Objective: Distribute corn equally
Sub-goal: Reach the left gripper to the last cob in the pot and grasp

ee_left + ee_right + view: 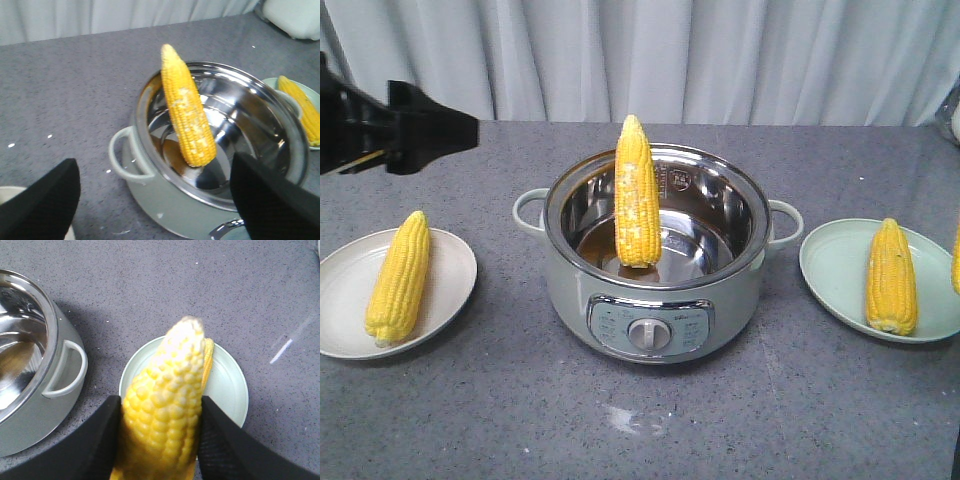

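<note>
One corn cob (637, 195) stands upright inside the steel pot (655, 300), leaning on its rim. Another cob (398, 275) lies on the white plate (450, 270) at the left. A third cob (891, 275) lies on the pale green plate (830, 265) at the right. My right gripper (160, 440) is shut on a further cob (165, 410), held above the green plate (227, 385) with the lying cob (208, 360) peeking out behind it. My left gripper (155, 200) is open and empty, hovering left of the pot, the standing cob (187, 117) ahead of it.
The pot has a looped handle on each side (528, 210) and a control knob (644, 334) at the front. A grey curtain (670, 50) closes the back. A white appliance (295, 17) sits at the far right corner. A white smudge (625, 418) marks the tabletop.
</note>
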You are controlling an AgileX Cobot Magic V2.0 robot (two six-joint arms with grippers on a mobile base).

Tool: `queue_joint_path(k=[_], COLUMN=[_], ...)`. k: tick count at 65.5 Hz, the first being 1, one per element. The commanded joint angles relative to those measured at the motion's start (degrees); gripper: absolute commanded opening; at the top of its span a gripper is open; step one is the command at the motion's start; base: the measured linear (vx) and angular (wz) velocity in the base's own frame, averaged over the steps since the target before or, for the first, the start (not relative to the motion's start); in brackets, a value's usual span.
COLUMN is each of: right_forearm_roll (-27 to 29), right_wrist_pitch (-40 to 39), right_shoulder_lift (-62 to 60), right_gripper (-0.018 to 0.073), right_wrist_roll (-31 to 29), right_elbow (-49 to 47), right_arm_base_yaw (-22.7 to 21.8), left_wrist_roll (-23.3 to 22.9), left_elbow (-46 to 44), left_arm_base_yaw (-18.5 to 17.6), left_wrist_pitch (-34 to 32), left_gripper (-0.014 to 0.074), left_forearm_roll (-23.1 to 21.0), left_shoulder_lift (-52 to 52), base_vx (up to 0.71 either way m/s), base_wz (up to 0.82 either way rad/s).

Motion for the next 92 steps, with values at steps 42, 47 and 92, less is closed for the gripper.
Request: queue_joint_path(k=[42, 47, 92], right_forearm_roll=[0.62, 0.62, 1.09], right_wrist_pitch=[-3.42, -3.42, -3.43], right_shoulder_lift=[-1.39, -1.39, -1.39], right_gripper=[0.0081, 0.0081, 0.0081], right_wrist_roll=[-0.14, -0.14, -0.09], right_elbow=[-1.37, -1.37, -1.37], right_arm_base_yaw=[-0.35, -0.35, -0.35], left_wrist_roll=[-29.12, -35.08, -42.43], left_elbow=[-19.32, -19.80, -19.91], left_arm_base_yaw=[-21.34, -22.22, -23.19], left_wrist_pitch=[-11.20, -11.20, -15.24], left_gripper=[0.0590, 0.0590, 0.0590], left_forearm_roll=[24.31, 30.56, 38.24], left_shoulder_lift=[29.05, 30.31, 36.19], base_vx=[0.00, 0.00, 0.00], base_wz=[0.00, 0.00, 0.00])
